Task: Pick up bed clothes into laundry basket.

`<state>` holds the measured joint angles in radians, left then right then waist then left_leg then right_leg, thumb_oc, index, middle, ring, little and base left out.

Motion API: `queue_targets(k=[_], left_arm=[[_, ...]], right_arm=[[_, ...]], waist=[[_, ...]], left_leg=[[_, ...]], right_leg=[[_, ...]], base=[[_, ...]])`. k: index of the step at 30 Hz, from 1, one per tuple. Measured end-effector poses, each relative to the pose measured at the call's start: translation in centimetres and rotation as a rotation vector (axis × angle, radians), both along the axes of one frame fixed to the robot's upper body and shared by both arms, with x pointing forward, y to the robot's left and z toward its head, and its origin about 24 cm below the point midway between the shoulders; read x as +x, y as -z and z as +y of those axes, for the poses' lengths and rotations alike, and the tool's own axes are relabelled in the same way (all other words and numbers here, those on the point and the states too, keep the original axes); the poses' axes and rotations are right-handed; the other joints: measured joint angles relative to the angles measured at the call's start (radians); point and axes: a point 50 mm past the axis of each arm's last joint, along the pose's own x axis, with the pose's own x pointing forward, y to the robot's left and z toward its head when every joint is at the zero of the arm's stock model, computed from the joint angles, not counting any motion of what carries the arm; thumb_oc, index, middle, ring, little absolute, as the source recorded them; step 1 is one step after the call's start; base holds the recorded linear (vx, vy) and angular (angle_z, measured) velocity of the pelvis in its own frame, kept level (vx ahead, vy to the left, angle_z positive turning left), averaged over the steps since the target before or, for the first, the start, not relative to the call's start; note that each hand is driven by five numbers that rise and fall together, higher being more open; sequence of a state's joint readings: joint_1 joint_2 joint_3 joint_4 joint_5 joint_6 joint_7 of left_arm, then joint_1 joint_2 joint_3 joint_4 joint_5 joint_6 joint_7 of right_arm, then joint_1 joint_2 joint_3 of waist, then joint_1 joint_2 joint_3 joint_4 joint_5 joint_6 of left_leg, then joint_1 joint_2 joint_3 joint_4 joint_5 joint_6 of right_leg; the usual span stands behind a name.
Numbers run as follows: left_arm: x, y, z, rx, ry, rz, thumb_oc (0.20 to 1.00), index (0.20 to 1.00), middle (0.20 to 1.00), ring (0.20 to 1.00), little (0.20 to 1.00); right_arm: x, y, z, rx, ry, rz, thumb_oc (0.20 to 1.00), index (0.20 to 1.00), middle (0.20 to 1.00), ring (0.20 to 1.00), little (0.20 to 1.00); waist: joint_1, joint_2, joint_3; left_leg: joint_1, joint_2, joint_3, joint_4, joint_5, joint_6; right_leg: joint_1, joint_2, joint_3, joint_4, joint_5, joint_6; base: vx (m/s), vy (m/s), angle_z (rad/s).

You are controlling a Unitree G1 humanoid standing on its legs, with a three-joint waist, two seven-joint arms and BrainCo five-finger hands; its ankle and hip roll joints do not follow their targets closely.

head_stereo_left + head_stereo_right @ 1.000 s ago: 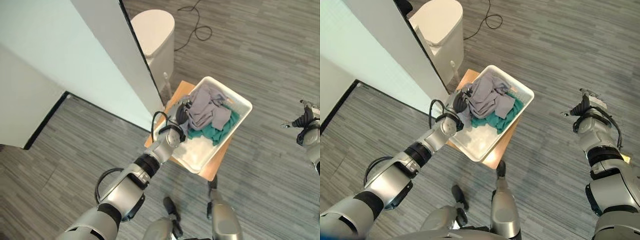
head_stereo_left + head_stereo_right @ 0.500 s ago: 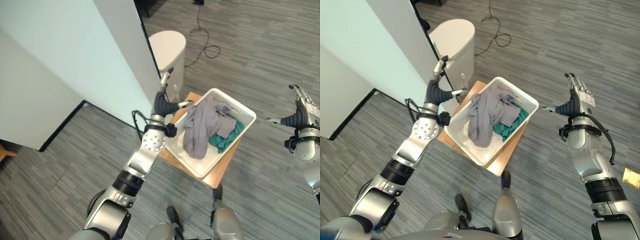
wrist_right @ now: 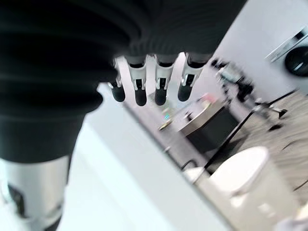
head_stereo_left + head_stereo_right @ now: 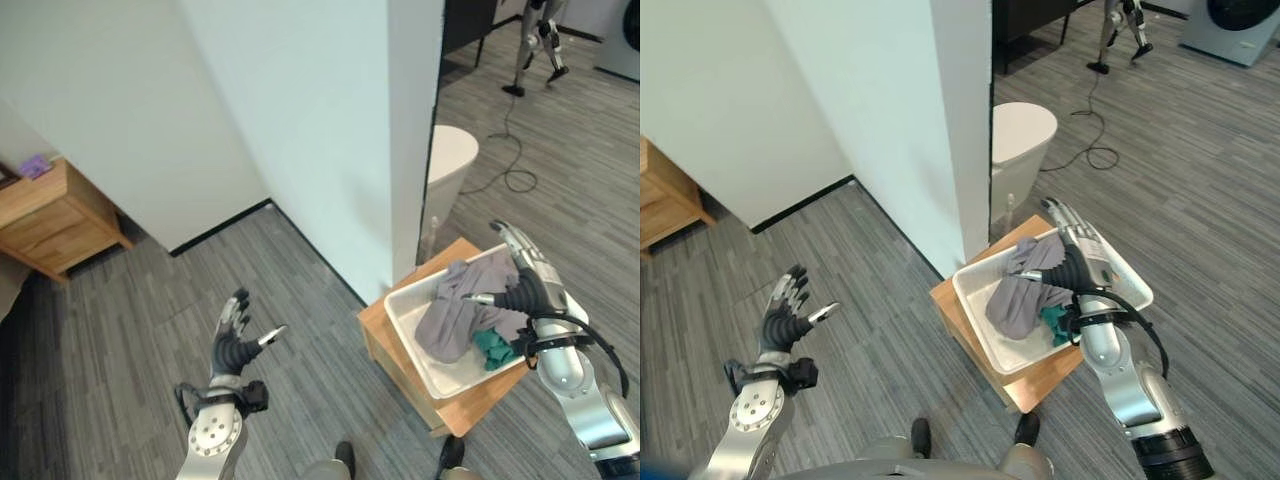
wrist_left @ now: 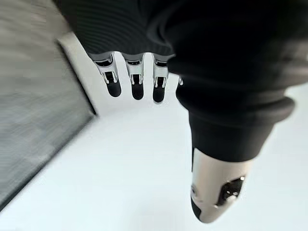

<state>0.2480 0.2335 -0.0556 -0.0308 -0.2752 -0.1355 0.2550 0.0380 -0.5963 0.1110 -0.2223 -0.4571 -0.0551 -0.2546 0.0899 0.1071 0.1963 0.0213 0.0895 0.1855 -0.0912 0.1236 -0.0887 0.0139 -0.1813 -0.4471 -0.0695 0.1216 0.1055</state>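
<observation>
Change: since half a second back we see our left hand off the basket side, out over bare floor; whole view has swung too.
Left hand: raised, fingers spread straight, holding nothing.
Right hand: over the white laundry basket, fingers straight, empty.
Clothes: grey garment heaped on the green one, inside the basket.
Basket: sits on a wooden nightstand.
Clearance: white wall edge just beside the nightstand; white bin behind it.
</observation>
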Motion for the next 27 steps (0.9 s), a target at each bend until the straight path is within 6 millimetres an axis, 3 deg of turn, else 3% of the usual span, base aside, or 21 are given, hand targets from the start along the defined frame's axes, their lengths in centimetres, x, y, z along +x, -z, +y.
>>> queue_targets(k=[1,2,3,4,5,7,8,10,12,13,14,15,18,19,20,21,22,23,24,25,27], left_arm=[[0.9,-0.5,-0.6,-0.015,0.028,-0.03,1.0,1.0,1.0,1.0,1.0],[1.0,-0.8,-0.7,-0.022,0.038,-0.046,1.0,1.0,1.0,1.0,1.0],[1.2,-0.8,-0.4,-0.015,0.047,-0.045,1.0,1.0,1.0,1.0,1.0],[1.1,-0.8,-0.3,-0.014,0.055,-0.045,1.0,1.0,1.0,1.0,1.0],[1.0,-0.7,-0.3,-0.015,0.064,-0.037,1.0,1.0,1.0,1.0,1.0],[0.4,-0.2,-0.4,-0.024,0.073,-0.018,1.0,1.0,1.0,1.0,1.0],[0.4,-0.2,-0.5,-0.03,0.08,-0.018,1.0,1.0,1.0,1.0,1.0],[1.9,-1.5,-0.8,-0.026,0.101,-0.083,1.0,1.0,1.0,1.0,1.0],[2.9,-2.4,-0.8,-0.019,0.118,-0.116,1.0,1.0,1.0,1.0,1.0],[3.2,-2.5,-1.1,-0.036,0.133,-0.12,1.0,1.0,1.0,1.0,1.0],[3.3,-2.7,-1.1,-0.031,0.14,-0.123,1.0,1.0,1.0,1.0,1.0],[3.6,-3.0,-1.4,-0.013,0.181,-0.13,1.0,1.0,1.0,1.0,1.0],[3.9,-2.9,-3.7,-0.044,0.266,-0.134,1.0,1.0,1.0,1.0,1.0],[4.1,-3.0,-4.7,-0.063,0.297,-0.141,1.0,1.0,1.0,1.0,1.0],[4.3,-3.4,-6.2,-0.108,0.328,-0.169,1.0,1.0,1.0,1.0,1.0],[4.3,-3.4,-6.1,-0.107,0.322,-0.168,1.0,1.0,1.0,1.0,1.0],[4.5,-3.5,-5.1,-0.086,0.295,-0.162,1.0,1.0,1.0,1.0,1.0],[4.7,-3.6,-4.8,-0.073,0.292,-0.161,1.0,1.0,1.0,1.0,1.0],[4.6,-3.1,-4.8,-0.074,0.288,-0.137,1.0,1.0,1.0,1.0,1.0],[4.5,-2.9,-4.7,-0.026,0.32,-0.121,1.0,1.0,1.0,1.0,1.0],[4.3,-2.9,-4.9,-0.006,0.343,-0.116,1.0,1.0,1.0,1.0,1.0]], right_arm=[[0.1,-0.2,0.0,-0.011,-0.006,-0.001,1.0,1.0,1.0,1.0,1.0],[0.4,-0.4,0.4,-0.019,-0.025,-0.003,1.0,1.0,1.0,1.0,1.0],[0.5,-0.4,0.9,0.0,-0.037,-0.012,1.0,1.0,1.0,1.0,1.0],[0.4,-0.5,1.2,0.019,-0.04,-0.02,1.0,1.0,1.0,1.0,1.0],[-0.1,-0.4,1.2,0.032,-0.036,-0.019,1.0,1.0,1.0,1.0,1.0],[-0.8,-0.5,0.5,0.031,-0.011,-0.026,1.0,1.0,1.0,1.0,1.0],[-1.1,-0.6,-0.1,0.023,0.014,-0.03,1.0,1.0,1.0,1.0,1.0],[-1.4,-0.2,-0.7,0.024,0.045,-0.011,1.0,1.0,1.0,1.0,1.0],[-0.4,-0.9,-0.3,0.029,0.025,-0.035,1.0,1.0,1.0,1.0,1.0],[0.1,-1.2,-0.3,0.029,0.026,-0.05,1.0,1.0,1.0,1.0,1.0],[0.4,-1.4,-0.3,0.046,0.031,-0.065,1.0,1.0,1.0,1.0,1.0],[0.4,-1.8,-0.5,0.076,0.058,-0.087,1.0,1.0,1.0,1.0,1.0],[0.0,-2.0,-2.2,0.036,0.123,-0.084,1.0,1.0,1.0,1.0,1.0],[-0.3,-1.9,-2.9,0.027,0.152,-0.082,1.0,1.0,1.0,1.0,1.0],[-0.7,-1.6,-3.4,0.019,0.175,-0.065,1.0,1.0,1.0,1.0,1.0],[-0.7,-1.2,-3.0,0.037,0.162,-0.054,1.0,1.0,1.0,1.0,1.0],[-1.0,0.2,-1.7,0.057,0.115,0.0,1.0,1.0,1.0,1.0,1.0],[-1.2,0.7,-1.5,0.068,0.115,0.026,1.0,1.0,1.0,1.0,1.0],[-1.2,1.3,-1.7,0.074,0.129,0.049,1.0,1.0,1.0,1.0,1.0],[-1.2,1.9,-1.6,0.117,0.162,0.066,1.0,1.0,1.0,1.0,1.0],[-1.1,1.9,-1.2,0.126,0.151,0.065,1.0,1.0,1.0,1.0,1.0]], waist=[[-0.009,-0.007,0.011],[0.017,-0.015,0.017],[0.012,-0.041,0.035],[-0.012,-0.082,0.057],[-0.038,-0.107,0.06],[-0.081,-0.092,0.048],[-0.105,-0.055,0.027],[-0.159,-0.039,0.024],[-0.13,-0.046,0.044],[-0.126,-0.054,0.045],[-0.158,-0.084,0.027],[-0.19,-0.101,0.031],[-0.228,-0.061,0.02],[-0.253,-0.049,0.019],[-0.265,-0.027,0.022],[-0.256,-0.032,0.023],[-0.257,-0.055,0.02],[-0.271,-0.081,0.023],[-0.275,-0.082,0.019],[-0.254,-0.11,0.026],[-0.249,-0.114,0.025]], left_leg=[[-0.026,0.002,0.067,0.003,0.014,-0.011],[-0.036,0.021,0.186,0.032,-0.079,0.09],[-0.044,0.045,0.318,0.136,-0.135,0.137],[-0.049,0.063,0.371,0.26,-0.158,0.103],[-0.038,0.069,0.379,0.368,-0.183,0.061],[-0.016,0.107,0.322,0.54,-0.21,0.011],[0.003,0.085,0.286,0.468,-0.225,0.012],[0.044,0.031,0.239,0.246,-0.223,0.029],[0.061,0.019,0.238,0.14,-0.177,0.049],[0.058,0.011,0.214,0.115,-0.157,0.03],[0.093,0.019,0.355,0.069,-0.238,-0.034],[0.094,0.071,0.488,0.142,-0.218,0.003],[0.199,0.152,0.573,0.195,-0.15,-0.002],[0.217,0.149,0.603,0.176,-0.096,0.03],[0.269,0.091,0.6,0.105,-0.091,0.034],[0.267,0.082,0.592,0.095,-0.104,0.048],[0.257,0.058,0.59,0.065,-0.106,0.044],[0.255,0.043,0.57,0.054,-0.106,0.044],[0.246,0.038,0.558,0.044,-0.107,0.042],[0.232,0.023,0.538,0.058,-0.112,0.036],[0.231,0.009,0.498,0.048,-0.133,0.017]], right_leg=[[0.004,-0.01,-0.023,-0.009,-0.012,-0.008],[-0.011,-0.012,-0.039,0.015,0.001,-0.036],[-0.007,-0.059,-0.057,0.043,0.0,-0.039],[0.016,-0.106,-0.1,0.049,-0.009,-0.041],[0.05,-0.142,-0.126,0.049,-0.018,-0.029],[0.092,-0.173,-0.148,0.062,-0.035,0.0],[0.073,-0.167,-0.129,0.099,-0.054,0.029],[-0.002,-0.18,-0.144,0.212,-0.1,0.03],[-0.044,-0.153,-0.173,0.262,-0.11,0.029],[-0.029,-0.112,-0.172,0.216,-0.101,-0.014],[0.019,-0.132,-0.218,0.122,-0.04,-0.004],[0.029,-0.159,-0.266,0.109,-0.016,-0.028],[0.076,-0.202,-0.3,0.137,-0.009,-0.023],[0.096,-0.231,-0.322,0.171,-0.009,-0.022],[0.019,-0.332,-0.32,0.376,-0.059,-0.009],[-0.021,-0.338,-0.319,0.42,-0.109,0.009],[-0.066,-0.288,-0.332,0.344,-0.106,-0.011],[-0.064,-0.255,-0.298,0.283,-0.041,-0.058],[-0.047,-0.243,-0.305,0.263,0.005,-0.059],[-0.039,-0.266,-0.305,0.26,0.03,-0.065],[-0.023,-0.288,-0.305,0.266,0.044,-0.045]], base=[[-0.25,-0.195,1.35],[-0.16,-0.164,0.77],[-0.1,-0.126,0.53],[-0.08,-0.08,0.93],[-0.06,-0.052,1.06],[-0.1,0.054,0.8],[-0.12,0.099,1.07],[-0.04,0.084,1.1],[-0.22,0.181,0.11],[-0.28,0.222,0.28],[-0.13,0.116,0.79],[-0.14,0.119,0.87],[-0.14,0.154,0.67],[-0.18,0.275,1.06],[-0.2,0.252,0.66],[-0.26,0.331,0.37],[-0.2,0.296,0.35],[-0.2,0.312,0.65],[-0.16,0.284,0.57],[-0.13,0.246,0.57],[-0.08,0.225,0.51]])
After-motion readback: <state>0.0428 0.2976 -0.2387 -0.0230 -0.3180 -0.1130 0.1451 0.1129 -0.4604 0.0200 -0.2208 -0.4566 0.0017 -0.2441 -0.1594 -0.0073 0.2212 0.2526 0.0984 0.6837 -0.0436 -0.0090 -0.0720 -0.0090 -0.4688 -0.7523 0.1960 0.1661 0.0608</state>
